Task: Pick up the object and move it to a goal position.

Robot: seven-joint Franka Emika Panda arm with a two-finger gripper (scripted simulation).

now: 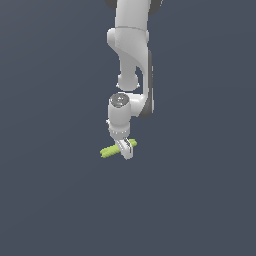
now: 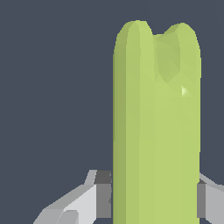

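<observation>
Gripper (image 1: 125,148) jaws pinch the yellow-green rod (image 1: 111,150) from both sides, you can see. The rod sticks out sideways toward the exterior view's left, under the white arm (image 1: 131,55).

A bare simulator scene: flat, featureless dark grey-blue backdrop (image 1: 50,200), nothing furnished.

The rod shows between the jaws; the wrist view's edge crops it, possibly mid-length.

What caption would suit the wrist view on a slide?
Close-up: gripper fingers clamp both sides of a yellow-green rod.
</observation>
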